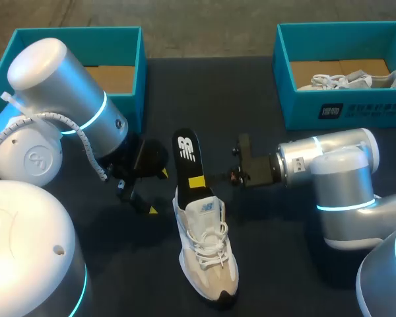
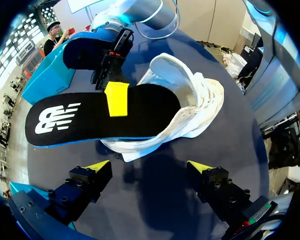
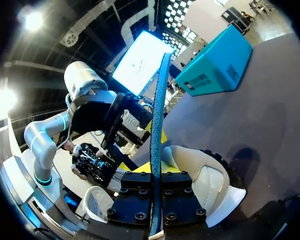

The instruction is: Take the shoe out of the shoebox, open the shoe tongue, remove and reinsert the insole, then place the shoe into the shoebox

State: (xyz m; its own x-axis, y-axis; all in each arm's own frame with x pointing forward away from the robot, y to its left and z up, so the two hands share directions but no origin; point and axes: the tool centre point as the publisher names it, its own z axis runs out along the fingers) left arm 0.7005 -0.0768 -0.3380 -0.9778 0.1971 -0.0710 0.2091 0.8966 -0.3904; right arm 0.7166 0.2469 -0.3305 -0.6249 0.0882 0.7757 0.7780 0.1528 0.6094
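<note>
A white and beige shoe [image 1: 208, 247] lies on the dark table, toe toward the front edge. A black insole [image 1: 188, 158] with a white logo sticks up out of its heel opening. My right gripper [image 1: 198, 181] is shut on the insole's middle; one yellow tip [image 2: 117, 98] lies flat on it. In the right wrist view the insole [image 3: 157, 115] runs edge-on between the fingers of the right gripper [image 3: 155, 175]. My left gripper [image 1: 155, 191] stands open just left of the shoe's heel. In its own view the left gripper [image 2: 149, 167] holds nothing, with the shoe [image 2: 190, 100] ahead of it.
An empty teal shoebox [image 1: 140, 72] stands at the back left, behind my left arm. A second teal shoebox [image 1: 343, 109] at the back right holds another white shoe [image 1: 350, 80].
</note>
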